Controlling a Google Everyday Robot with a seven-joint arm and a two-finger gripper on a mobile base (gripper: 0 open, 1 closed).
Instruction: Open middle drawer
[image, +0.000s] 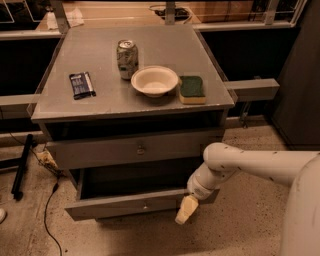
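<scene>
The middle drawer (112, 206) is the long, low grey front with a small round knob (145, 204). It stands pulled out from the cabinet, and its dark inside shows behind the front. My gripper (185, 210) hangs at the drawer front's right end, pointing down and left, level with the front. Whether it touches the front I cannot tell. My white arm (250, 164) reaches in from the right.
Above the open drawer is a taller grey front (95, 151) with a knob, pushed in. The cabinet top (100, 107) carries a soda can (127, 59), a white bowl (154, 81), a green sponge (192, 89) and a dark packet (82, 85). A cable (47, 212) and a black bar (21, 166) lie on the floor at the left.
</scene>
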